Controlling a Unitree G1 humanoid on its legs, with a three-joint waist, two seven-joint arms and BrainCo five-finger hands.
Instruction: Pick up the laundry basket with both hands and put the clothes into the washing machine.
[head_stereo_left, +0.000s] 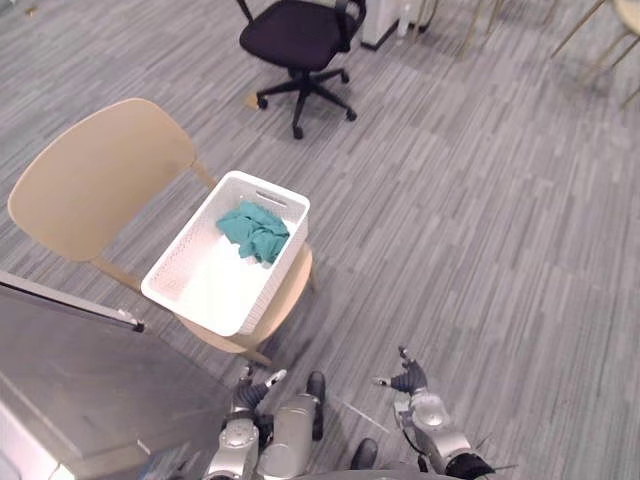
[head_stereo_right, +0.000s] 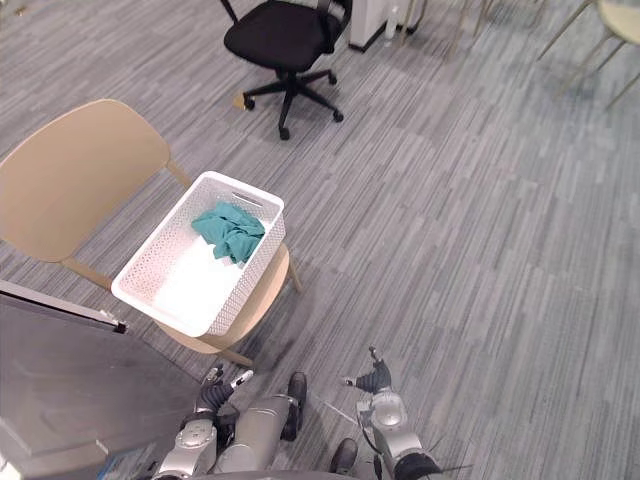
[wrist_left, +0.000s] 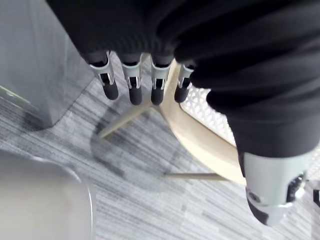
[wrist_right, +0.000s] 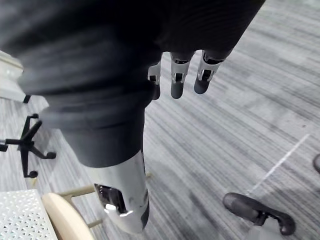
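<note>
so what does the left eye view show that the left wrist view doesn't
The left eye view shows the teal clothes lying at the far end of the white basket. It also shows a black office chair beyond and the right hand low over the carpet. The left wrist view gives the close look: the left hand has straight fingers and holds nothing, just short of the seat edge. Both views share the basket sitting on the tan chair, with neither hand touching it.
</note>
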